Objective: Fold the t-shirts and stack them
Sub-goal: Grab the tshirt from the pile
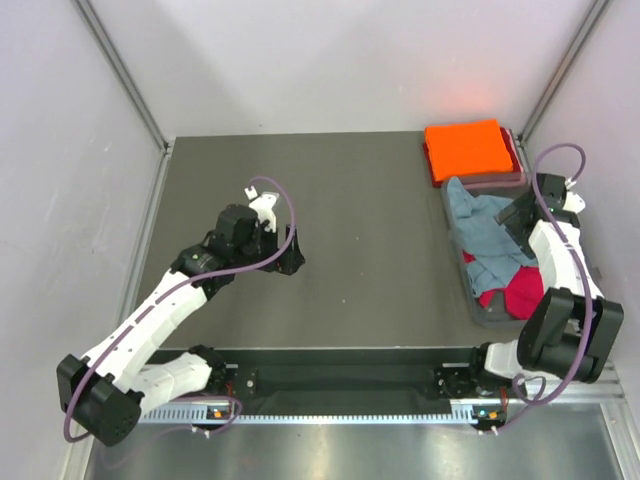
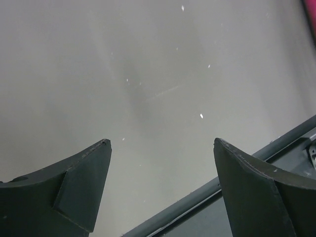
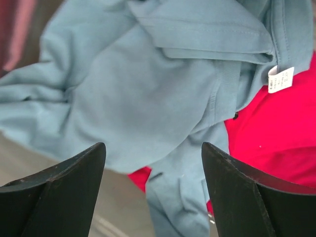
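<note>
Over bare, matte dark-grey tabletop (image 1: 380, 270), left of centre, the left fingers (image 2: 79, 182) stand spread wide with nothing between them; they are blunt black wedges with scuffed edges, and the wrist view shows mostly the smooth surface flecked with pale specks. On the right side sits a clear, hard-walled plastic tub (image 1: 487, 318) with its long side running away from the arms. Its near end holds the red t-shirt (image 1: 515, 290), bunched into a soft lump. Beyond it the grey-blue t-shirt (image 1: 485, 235) lies crumpled in loose folds, its ribbed collar and a small white label (image 3: 280, 79) turned up, and it overlaps the red cloth. The right fingers (image 3: 64, 187) hang just above this tee, parted wide and holding nothing. Farthest off, just past the tub at the far right corner, the orange t-shirt (image 1: 465, 148) lies folded into a flat, neat rectangle.
</note>
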Action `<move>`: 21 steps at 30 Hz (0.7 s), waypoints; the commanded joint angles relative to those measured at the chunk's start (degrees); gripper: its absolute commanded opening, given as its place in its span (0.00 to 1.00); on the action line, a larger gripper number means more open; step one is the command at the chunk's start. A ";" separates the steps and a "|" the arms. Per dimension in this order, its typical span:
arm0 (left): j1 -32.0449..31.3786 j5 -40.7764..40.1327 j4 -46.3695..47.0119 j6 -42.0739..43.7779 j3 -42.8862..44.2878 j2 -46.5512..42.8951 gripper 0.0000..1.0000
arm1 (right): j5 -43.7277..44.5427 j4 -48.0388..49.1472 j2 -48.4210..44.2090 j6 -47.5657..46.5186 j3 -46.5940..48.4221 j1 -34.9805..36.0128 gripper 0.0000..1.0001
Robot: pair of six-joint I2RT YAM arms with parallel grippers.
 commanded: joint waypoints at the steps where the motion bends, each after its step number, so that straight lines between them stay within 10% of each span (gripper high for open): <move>1: 0.09 1.32 3.76 1.30 -0.87 0.10 0.89 | -2.43 10.61 0.97 1.68 -2.34 -2.55 0.78; 9: 0.00 -0.26 3.76 1.65 -1.31 -1.39 0.87 | -7.63 18.12 6.59 4.40 -7.54 -4.40 0.67; 16: 0.00 -0.78 3.67 1.91 -1.14 -0.69 0.81 | -8.16 16.55 7.65 1.51 -3.43 -4.66 0.05; 21: 0.00 -0.79 3.76 2.00 -0.88 -0.95 0.81 | -7.10 7.87 1.42 -4.20 4.49 -4.40 0.03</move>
